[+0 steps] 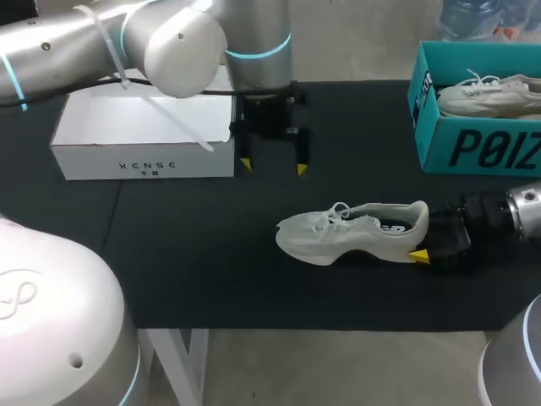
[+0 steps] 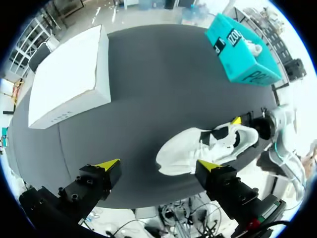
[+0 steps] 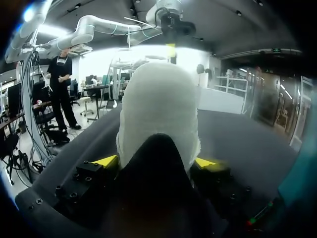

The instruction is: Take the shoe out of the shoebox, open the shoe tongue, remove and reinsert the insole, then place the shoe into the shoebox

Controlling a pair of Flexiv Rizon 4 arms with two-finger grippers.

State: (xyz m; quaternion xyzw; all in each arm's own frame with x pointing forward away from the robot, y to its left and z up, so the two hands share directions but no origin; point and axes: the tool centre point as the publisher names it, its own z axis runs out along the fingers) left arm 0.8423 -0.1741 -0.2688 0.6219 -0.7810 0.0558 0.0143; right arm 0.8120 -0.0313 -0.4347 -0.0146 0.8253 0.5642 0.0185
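1. The white shoebox [image 1: 144, 135] has small dark print on its front wall, and the teal box [image 1: 473, 139] has large dark letters.
2. My right pincer [image 3: 156, 161] clamps the heel of the white shoe [image 1: 351, 230], one finger on each side.
3. The shoe stands on its sole on the table [image 1: 211, 271], its long axis straight out from that pincer, toe pointing away.
4. My left pincer [image 1: 273, 167] hangs spread wide and empty, with the shoe just ahead of it.

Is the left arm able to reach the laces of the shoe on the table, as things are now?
Probably yes. The left gripper hangs open above the table behind the shoe, with nothing between them, and the right gripper holds only its heel.
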